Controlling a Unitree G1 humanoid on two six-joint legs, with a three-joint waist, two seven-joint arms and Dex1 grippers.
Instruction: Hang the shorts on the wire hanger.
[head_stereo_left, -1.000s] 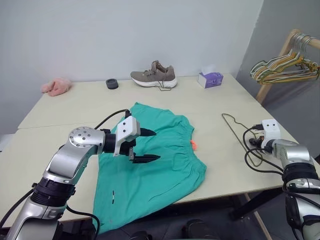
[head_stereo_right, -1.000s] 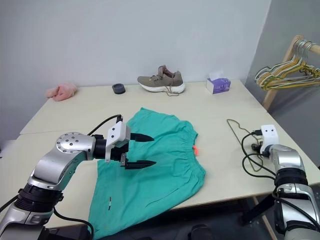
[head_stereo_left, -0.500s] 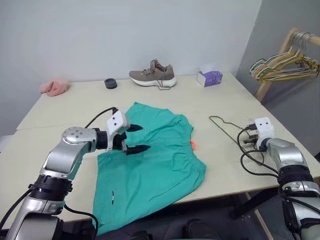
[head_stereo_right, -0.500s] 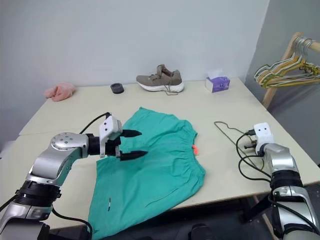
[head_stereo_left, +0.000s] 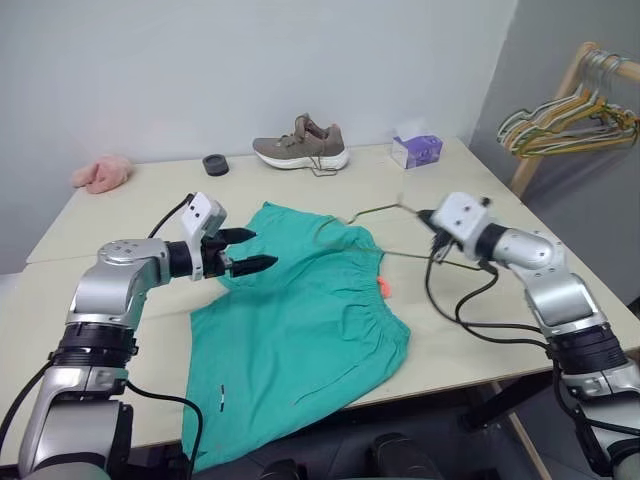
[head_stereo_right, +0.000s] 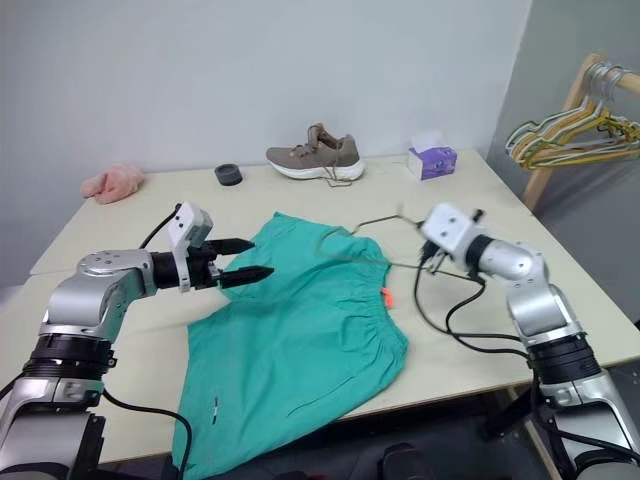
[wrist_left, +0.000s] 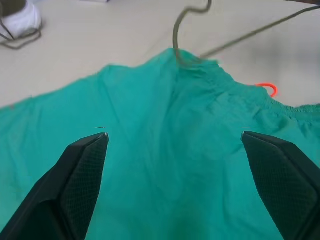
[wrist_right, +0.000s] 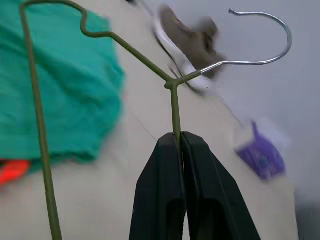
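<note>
The wire hanger (wrist_right: 100, 70), thin olive-grey metal with a steel hook, is pinched by one thin bar in the right gripper (wrist_right: 181, 145), its jaws together on it, held above the pale surface (head_stereo_left: 150, 200) over the waistband of the teal-green fabric shorts (head_stereo_left: 300, 320), which lie flat there. Such a narrow hold could let the hanger swivel or slip. The left gripper (head_stereo_left: 243, 250), jaws wide apart, hovers over the shorts' far edge holding nothing; the hanger tip could snag the gathered cloth and drag it.

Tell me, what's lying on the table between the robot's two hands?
The shorts. In the head views the open left hand hovers over one edge, and the right hand, shut on the wire hanger, is at the other side.
</note>
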